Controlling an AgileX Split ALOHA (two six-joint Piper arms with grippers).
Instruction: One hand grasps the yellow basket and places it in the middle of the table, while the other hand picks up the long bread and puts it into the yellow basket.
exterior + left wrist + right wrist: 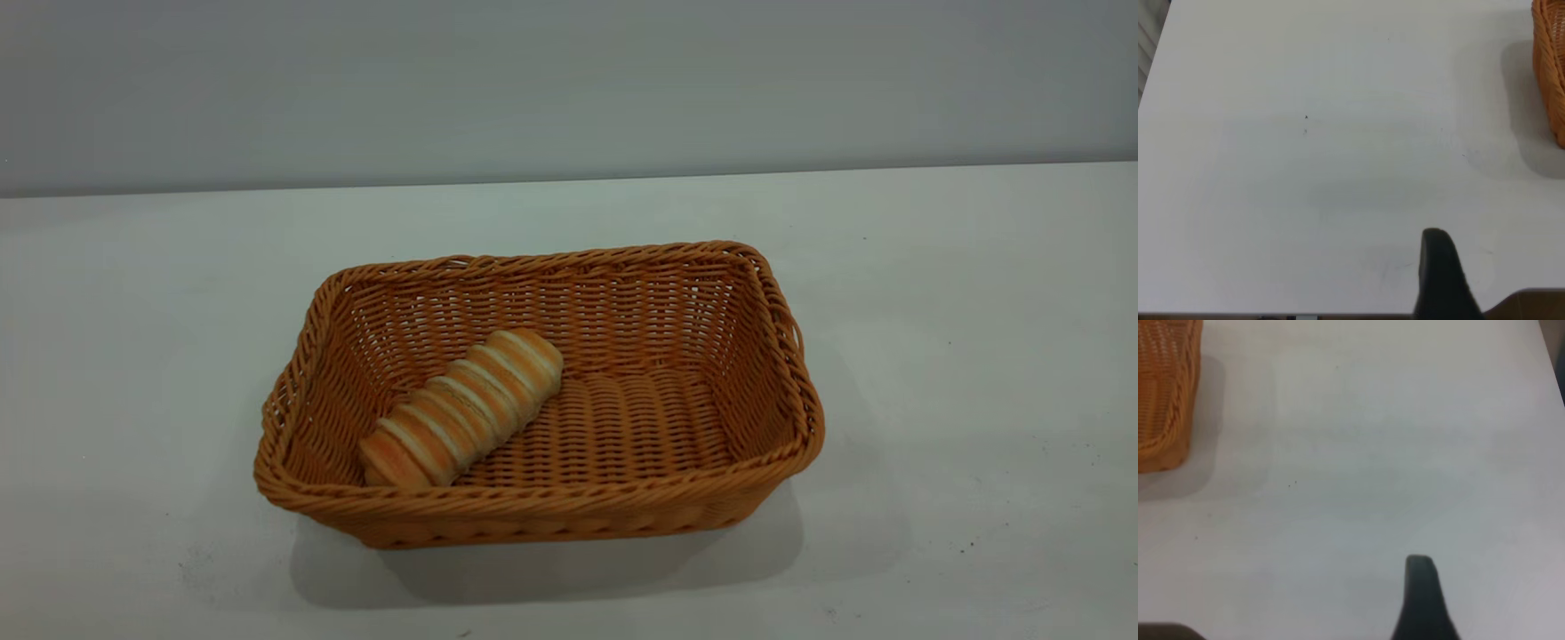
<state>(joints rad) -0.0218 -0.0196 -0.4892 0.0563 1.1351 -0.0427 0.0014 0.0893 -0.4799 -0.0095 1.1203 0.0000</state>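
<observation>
White table [933,356], yellow basket [569,516], long bread [462,409] inside

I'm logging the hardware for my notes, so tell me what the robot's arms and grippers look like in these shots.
Little shows. The exterior view has neither arm. Each wrist view catches one dark, matte finger: the left gripper has a black rounded-tip finger, the right gripper a similar blackish tapered one. No cables or markings are visible.
</observation>
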